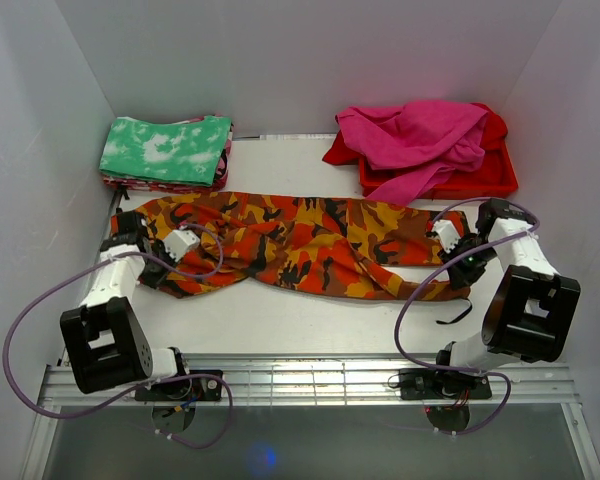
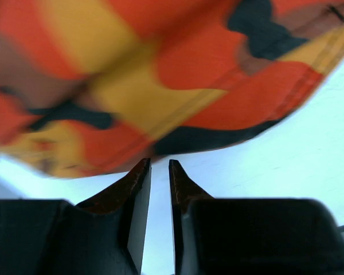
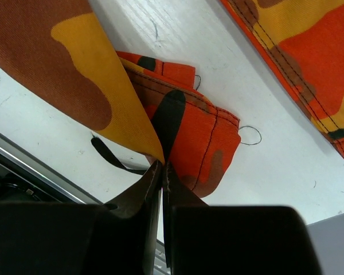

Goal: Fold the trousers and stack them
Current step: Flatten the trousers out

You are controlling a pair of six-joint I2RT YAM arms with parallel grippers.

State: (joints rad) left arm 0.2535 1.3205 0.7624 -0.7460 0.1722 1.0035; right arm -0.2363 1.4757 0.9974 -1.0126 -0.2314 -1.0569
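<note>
One pair of soft camo trousers (image 1: 290, 245) lies twisted mid-length across the white table (image 1: 310, 320), with the left gripper (image 1: 180, 243) at one end and the right gripper (image 1: 445, 235) at the other. Left wrist view: blurry trousers edge right at the narrow-set tips, can't tell if it's pinched. Right wrist view: a stitched fold of the trousers is clamped tight between the tips.
</note>
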